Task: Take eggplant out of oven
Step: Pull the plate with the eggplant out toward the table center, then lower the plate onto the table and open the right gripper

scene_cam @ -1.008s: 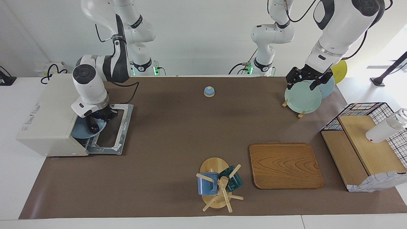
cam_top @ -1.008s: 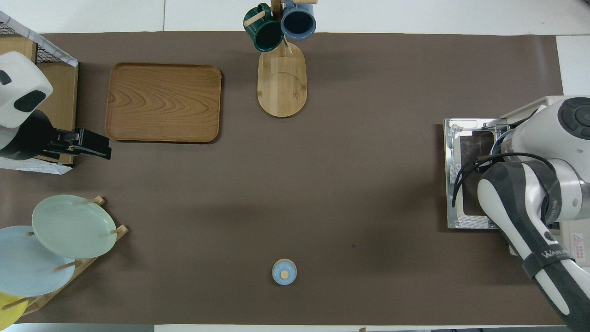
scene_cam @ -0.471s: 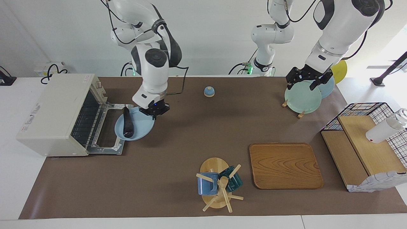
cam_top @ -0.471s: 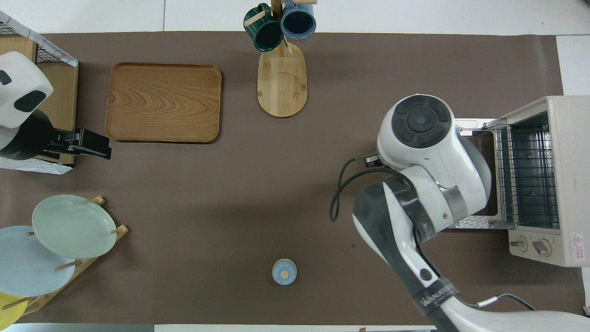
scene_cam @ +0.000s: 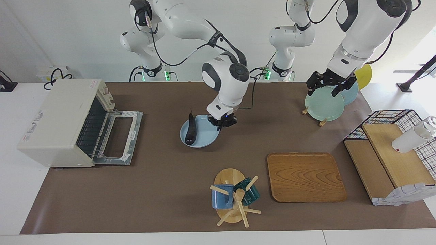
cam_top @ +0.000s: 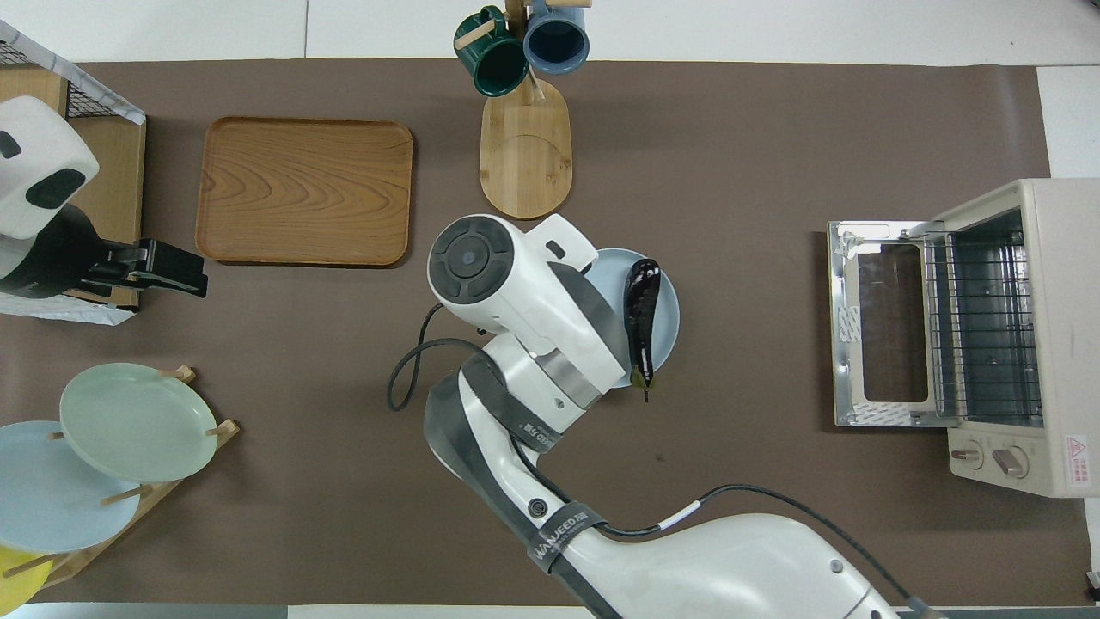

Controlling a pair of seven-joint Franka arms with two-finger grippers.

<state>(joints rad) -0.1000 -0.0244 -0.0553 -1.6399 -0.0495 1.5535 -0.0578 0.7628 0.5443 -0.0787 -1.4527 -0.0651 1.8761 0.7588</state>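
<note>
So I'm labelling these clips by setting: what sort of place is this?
Most likely a robotics lab staged as a kitchen: a toaster oven with its door open, plates on a rack, mugs on a stand, all on a brown mat between two robot arms.

We see both views evenly and brightly lit from above, sharp throughout, with soft shadows on the table (scene_cam: 163, 190) under the right arm and beside the oven (scene_cam: 58, 122), and strong daylight washing out the corner at the left arm's end nearest the robots.
</note>
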